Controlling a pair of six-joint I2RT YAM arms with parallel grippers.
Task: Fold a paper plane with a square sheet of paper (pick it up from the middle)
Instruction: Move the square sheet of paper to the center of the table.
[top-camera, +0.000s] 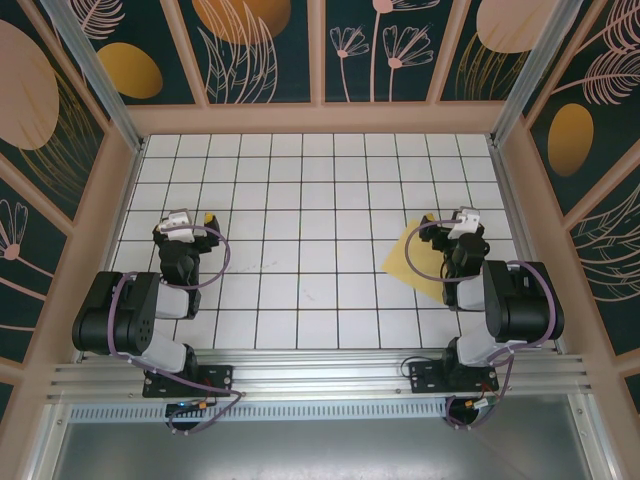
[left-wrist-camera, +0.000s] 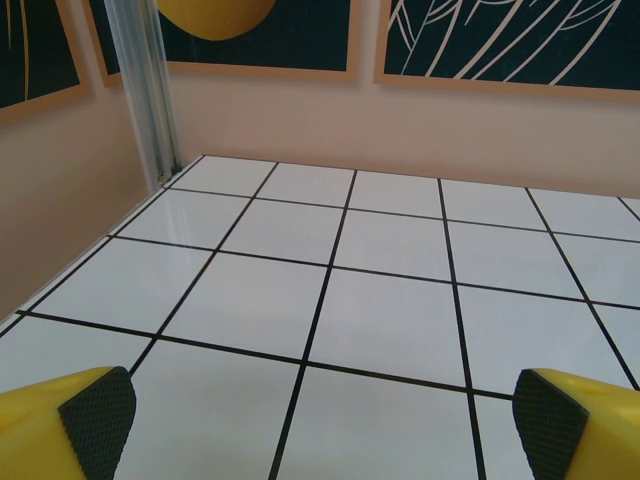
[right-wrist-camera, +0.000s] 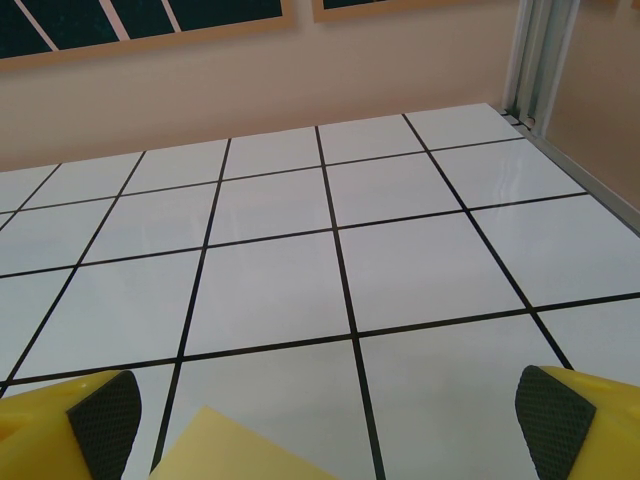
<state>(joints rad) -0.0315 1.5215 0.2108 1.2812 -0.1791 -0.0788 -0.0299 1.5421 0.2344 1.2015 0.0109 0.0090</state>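
The square sheet of paper (top-camera: 412, 258) is pale yellow and lies flat on the white tiled floor at the right, turned like a diamond. Its right part is hidden under my right arm. My right gripper (top-camera: 449, 218) hangs over the sheet's far right corner, open with nothing between its fingers. In the right wrist view a corner of the sheet (right-wrist-camera: 235, 452) pokes in at the bottom, between the gripper's (right-wrist-camera: 328, 425) wide-apart pads (right-wrist-camera: 100, 420). My left gripper (top-camera: 192, 216) is far to the left over bare tiles. It is open and empty (left-wrist-camera: 323, 420), its pads (left-wrist-camera: 97, 415) wide apart.
Peach walls with dark floral panels close in the tiled floor (top-camera: 300, 200) on three sides. Metal posts stand in the far corners (left-wrist-camera: 150, 90) (right-wrist-camera: 535, 50). An aluminium rail (top-camera: 320, 375) carries both arm bases along the near edge.
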